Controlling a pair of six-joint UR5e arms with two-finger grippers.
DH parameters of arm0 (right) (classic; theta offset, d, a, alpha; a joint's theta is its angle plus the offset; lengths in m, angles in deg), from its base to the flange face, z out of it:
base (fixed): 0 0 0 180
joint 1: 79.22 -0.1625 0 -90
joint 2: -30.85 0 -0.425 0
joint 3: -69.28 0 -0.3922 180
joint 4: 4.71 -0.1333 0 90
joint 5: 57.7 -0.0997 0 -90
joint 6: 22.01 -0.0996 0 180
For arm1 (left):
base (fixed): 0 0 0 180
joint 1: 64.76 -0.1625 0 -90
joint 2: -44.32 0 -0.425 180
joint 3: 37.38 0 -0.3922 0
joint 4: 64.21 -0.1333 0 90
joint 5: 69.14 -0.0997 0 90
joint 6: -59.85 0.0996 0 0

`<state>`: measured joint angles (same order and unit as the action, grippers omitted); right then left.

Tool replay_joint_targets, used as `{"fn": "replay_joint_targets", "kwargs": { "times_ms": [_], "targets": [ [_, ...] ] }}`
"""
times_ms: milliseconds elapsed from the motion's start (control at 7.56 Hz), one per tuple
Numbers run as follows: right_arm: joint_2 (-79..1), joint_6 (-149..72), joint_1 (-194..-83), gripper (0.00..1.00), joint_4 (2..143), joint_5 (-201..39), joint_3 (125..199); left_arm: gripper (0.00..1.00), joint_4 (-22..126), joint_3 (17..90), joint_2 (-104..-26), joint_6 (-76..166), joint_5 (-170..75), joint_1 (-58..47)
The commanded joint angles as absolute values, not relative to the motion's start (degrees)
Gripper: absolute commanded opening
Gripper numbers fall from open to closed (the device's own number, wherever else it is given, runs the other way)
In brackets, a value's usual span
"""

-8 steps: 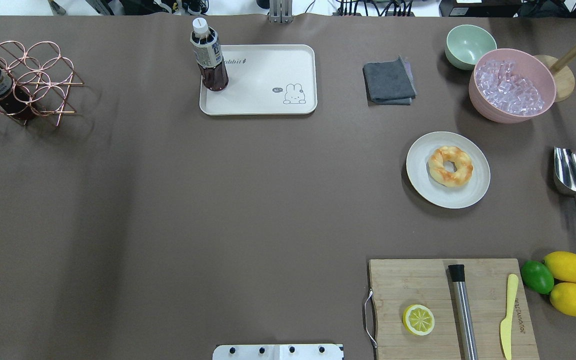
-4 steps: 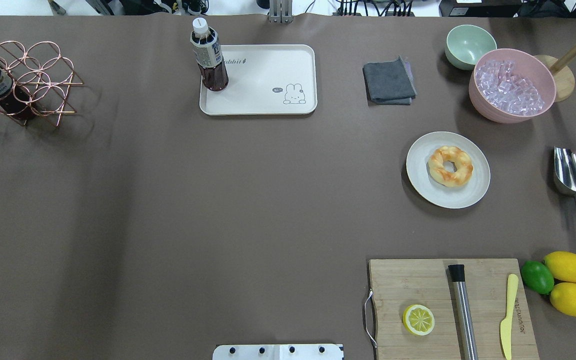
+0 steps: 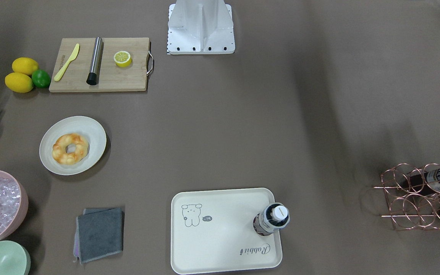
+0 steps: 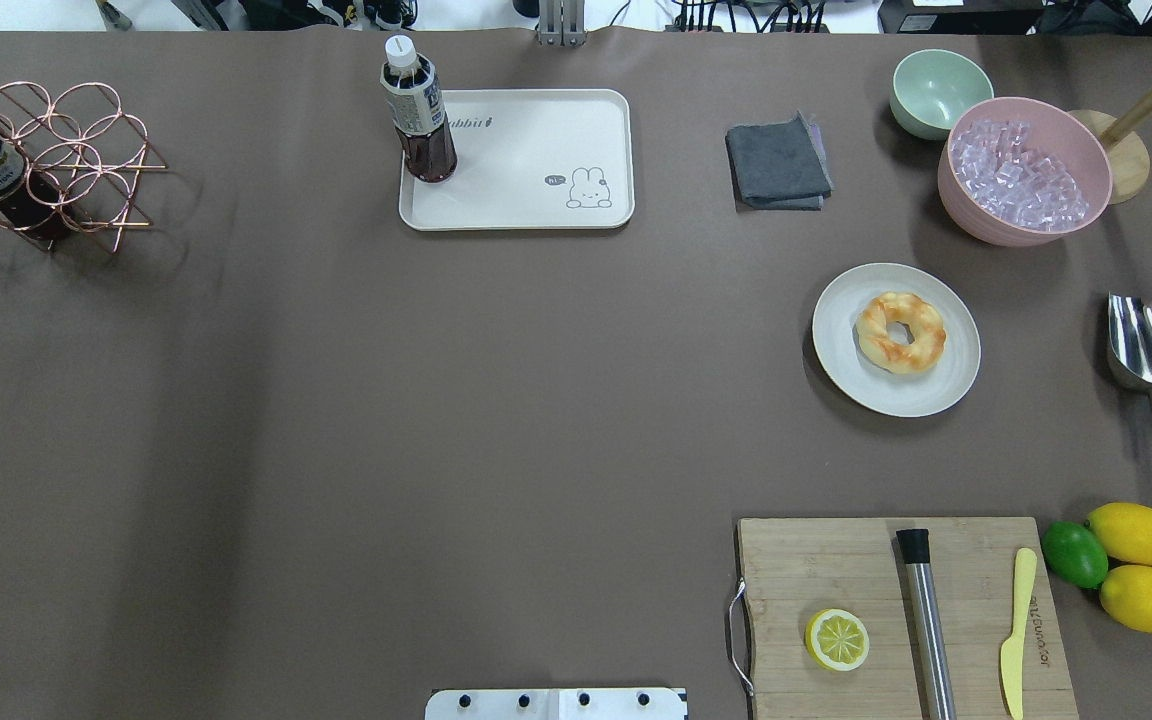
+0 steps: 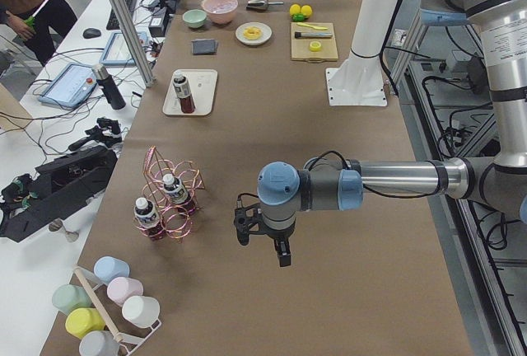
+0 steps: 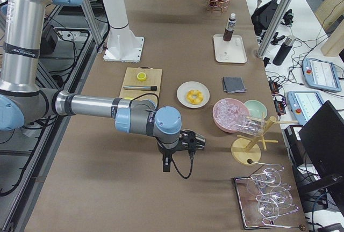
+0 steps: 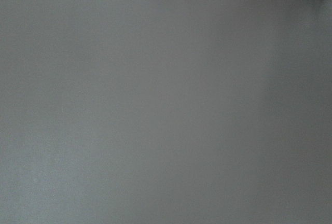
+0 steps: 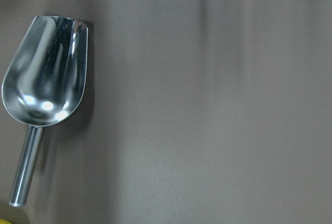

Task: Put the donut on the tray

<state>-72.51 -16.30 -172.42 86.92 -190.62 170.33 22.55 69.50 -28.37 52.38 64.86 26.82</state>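
Donut (image 4: pixel 901 332) lies on plate (image 4: pixel 846 385), past right end effector (image 6: pixel 198 141); tray (image 4: pixel 536 205) w/ bottle (image 4: pixel 418 120) farther off. Left end effector (image 5: pixel 263 239) hangs over desk (image 4: pixel 336 400). Can't tell if either is apart or together.

One donut (image 4: pixel 928 340); one tray (image 4: pixel 526 205); one plate (image 4: pixel 841 362); two bowls (image 4: pixel 936 92); two lemons (image 4: pixel 1133 533); one lime (image 4: pixel 1074 553); one scoop (image 4: pixel 1146 345); one cloth (image 4: pixel 776 165)

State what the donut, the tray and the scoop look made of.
Donut: likely a foam or plastic replica; uniform, lumpy, slightly glossy surface.
Tray: matte cream plastic or melamine; printed rabbit, moulded rim.
Scoop: polished metal, probably steel; mirror-like reflections.
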Motion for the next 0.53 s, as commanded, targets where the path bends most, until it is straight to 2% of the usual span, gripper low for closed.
{"fn": "replay_joint_targets", "kwargs": {
  "times_ms": [0,397],
  "targets": [
    [-72.7,-16.3,-172.5,1.00,87.0,-190.7,170.4,0.98,22.5,69.6,-28.4,52.4,64.8,26.8],
    [-72.9,-16.4,-172.6,1.00,87.0,-190.8,170.3,0.98,22.5,69.7,-28.4,52.5,64.9,26.7]
  ]
}}
